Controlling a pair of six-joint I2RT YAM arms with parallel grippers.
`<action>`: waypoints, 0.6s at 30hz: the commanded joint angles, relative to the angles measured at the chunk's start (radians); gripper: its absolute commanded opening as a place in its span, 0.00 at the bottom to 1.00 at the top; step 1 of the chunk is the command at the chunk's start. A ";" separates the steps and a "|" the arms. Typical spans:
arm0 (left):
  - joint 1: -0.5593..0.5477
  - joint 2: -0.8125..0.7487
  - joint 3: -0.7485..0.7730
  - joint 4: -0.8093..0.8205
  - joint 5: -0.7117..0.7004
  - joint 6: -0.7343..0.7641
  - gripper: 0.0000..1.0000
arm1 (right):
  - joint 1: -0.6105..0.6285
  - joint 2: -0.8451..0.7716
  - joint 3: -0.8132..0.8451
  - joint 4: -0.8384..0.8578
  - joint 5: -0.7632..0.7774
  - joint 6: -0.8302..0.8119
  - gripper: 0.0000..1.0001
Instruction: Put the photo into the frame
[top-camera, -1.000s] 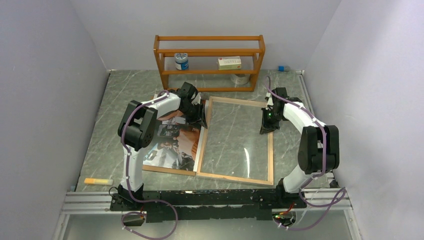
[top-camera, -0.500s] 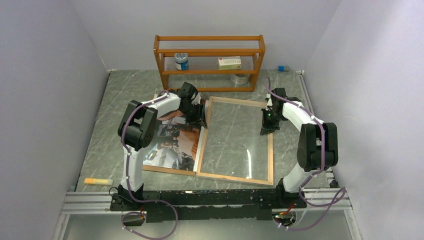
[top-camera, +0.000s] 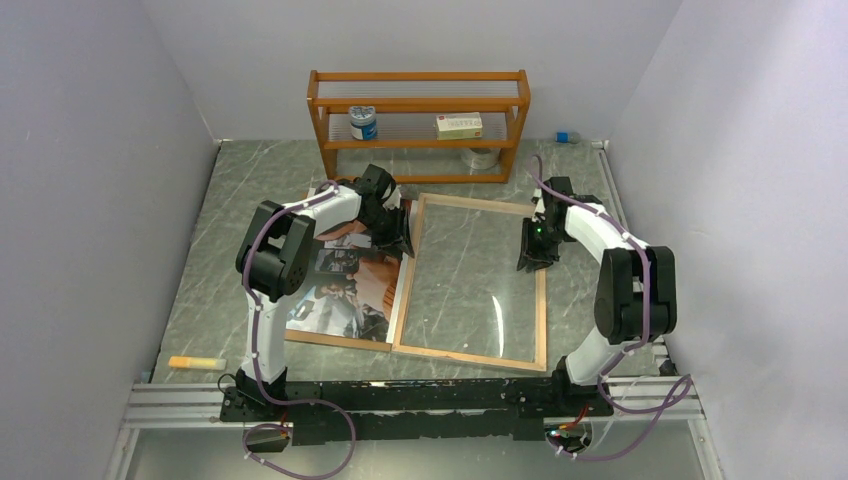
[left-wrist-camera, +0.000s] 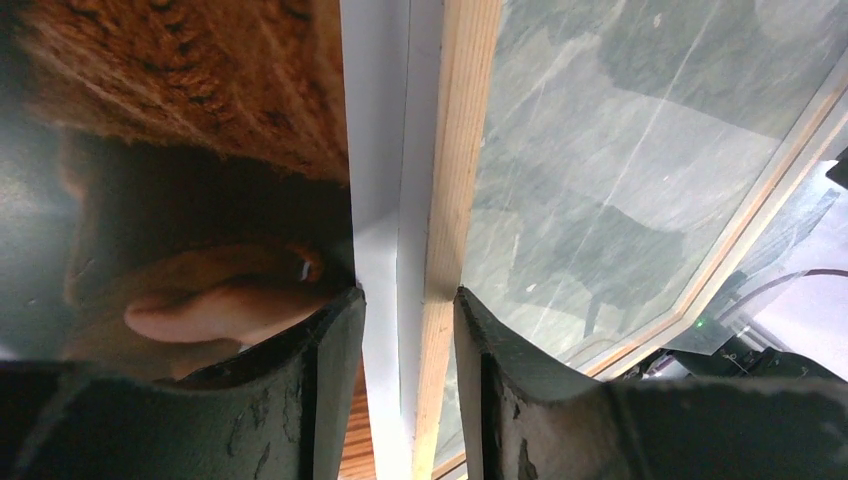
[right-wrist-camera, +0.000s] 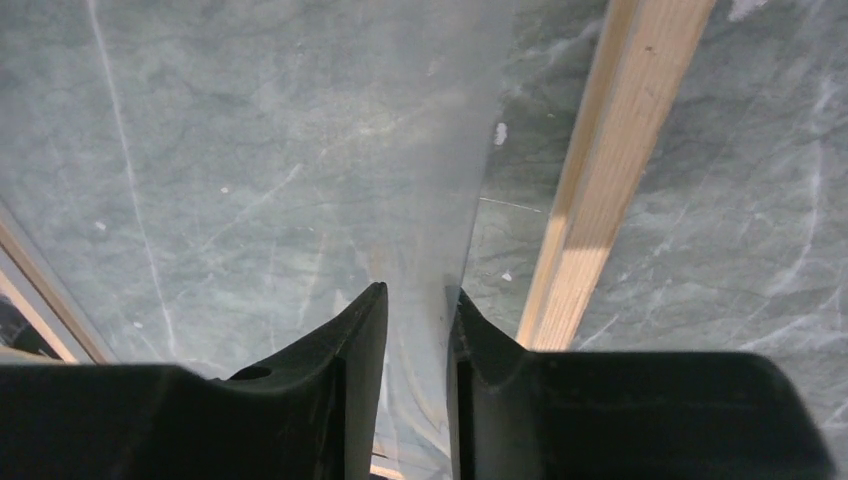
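Observation:
The frame (top-camera: 541, 310) lies flat mid-table, wood-coloured rim up, with its clear pane inside. The photo (top-camera: 345, 290) lies just left of it, partly under the left arm. My left gripper (top-camera: 403, 243) is part open around the frame's left rim; in the left wrist view its fingers (left-wrist-camera: 330, 340) press both sides of the white and wood rim (left-wrist-camera: 455, 150), with the photo (left-wrist-camera: 200, 200) beside it. My right gripper (top-camera: 530, 260) hovers just inside the right rim. In the right wrist view the right gripper (right-wrist-camera: 418, 292) stands slightly open around a raised clear sheet edge (right-wrist-camera: 450, 150), left of the wood rim (right-wrist-camera: 610, 150).
An orange wooden shelf rack (top-camera: 420, 100) stands at the back with a jar (top-camera: 363, 122), a small box (top-camera: 459, 125) and a metal tin (top-camera: 482, 157). A brown board edge (top-camera: 330, 340) shows under the photo. An orange stick (top-camera: 195, 362) lies front left.
The right gripper's jaws have parted from shut to a narrow gap. The left gripper keeps its hold on the frame's rim.

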 joint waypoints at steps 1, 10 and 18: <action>-0.013 0.039 -0.017 0.008 -0.094 0.004 0.45 | 0.008 -0.082 -0.046 0.085 -0.177 0.058 0.34; -0.011 0.015 -0.050 0.046 -0.119 -0.017 0.42 | -0.011 -0.257 -0.271 0.443 -0.343 0.311 0.35; -0.010 0.019 -0.061 0.070 -0.152 -0.018 0.41 | -0.040 -0.362 -0.432 0.535 -0.264 0.357 0.40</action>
